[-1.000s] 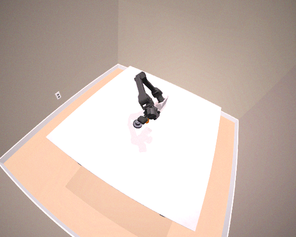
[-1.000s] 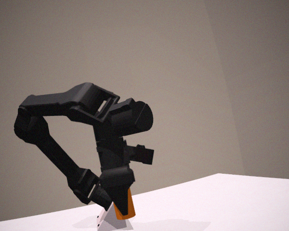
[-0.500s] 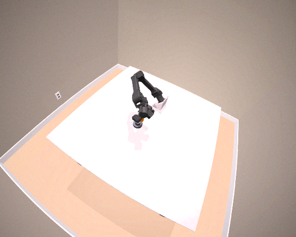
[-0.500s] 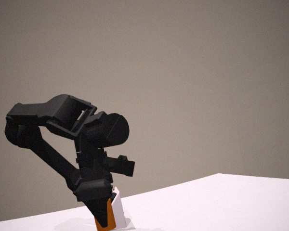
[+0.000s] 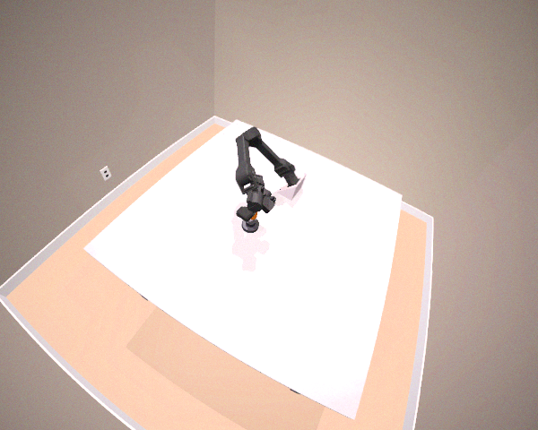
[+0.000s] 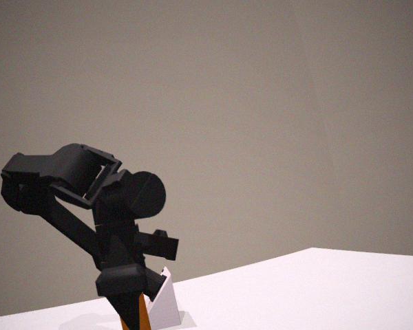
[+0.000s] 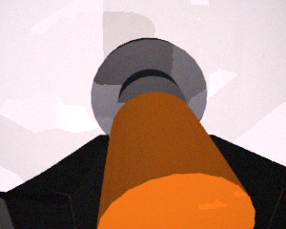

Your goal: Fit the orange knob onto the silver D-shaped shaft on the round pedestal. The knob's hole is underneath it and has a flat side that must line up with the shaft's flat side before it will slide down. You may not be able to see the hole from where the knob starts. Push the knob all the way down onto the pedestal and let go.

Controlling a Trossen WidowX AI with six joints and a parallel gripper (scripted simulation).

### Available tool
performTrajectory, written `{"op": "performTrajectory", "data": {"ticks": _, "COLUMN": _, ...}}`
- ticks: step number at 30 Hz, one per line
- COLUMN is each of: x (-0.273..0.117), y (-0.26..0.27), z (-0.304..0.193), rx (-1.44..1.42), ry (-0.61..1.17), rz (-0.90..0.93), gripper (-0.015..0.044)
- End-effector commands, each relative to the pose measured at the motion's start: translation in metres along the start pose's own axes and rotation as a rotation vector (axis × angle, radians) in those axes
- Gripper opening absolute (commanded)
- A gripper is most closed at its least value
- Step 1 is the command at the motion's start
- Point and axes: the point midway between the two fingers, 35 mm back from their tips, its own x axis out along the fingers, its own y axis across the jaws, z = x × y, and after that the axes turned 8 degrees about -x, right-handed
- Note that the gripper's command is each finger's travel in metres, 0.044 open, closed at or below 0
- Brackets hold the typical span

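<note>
The orange knob (image 5: pixel 254 216) (image 6: pixel 145 314) (image 7: pixel 176 202) is a tall cylinder. My gripper (image 5: pixel 252 217) (image 7: pixel 156 144) is shut on it, with a black finger on each side. The knob's underside and hole are hidden. The dark grey round pedestal (image 5: pixel 249 229) (image 7: pixel 133 56) stands on the table just below the knob in the top view. In the wrist view the knob's far end covers part of the pedestal's raised middle. The silver shaft and its flat side are hidden. The exterior view cuts off the knob's lower end and does not show the pedestal.
The white table (image 5: pixel 306 287) (image 6: pixel 306 284) carries the arm's pale wedge-shaped base mount (image 5: pixel 295 188) (image 6: pixel 166 309), behind the pedestal. The arm is folded above the table between the mount and the pedestal. Shadows of the arm lie around the pedestal.
</note>
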Motion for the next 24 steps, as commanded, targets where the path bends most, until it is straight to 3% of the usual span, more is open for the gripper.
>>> {"op": "performTrajectory", "data": {"ticks": 1, "x": -0.0034, "y": -0.0005, "z": -0.0028, "rx": -0.101, "ry": 0.001, "rz": -0.015, "gripper": 0.0000}}
{"op": "performTrajectory", "data": {"ticks": 24, "x": -0.0035, "y": -0.0050, "z": -0.0080, "rx": -0.654, "ry": 0.005, "rz": -0.014, "gripper": 0.0000}}
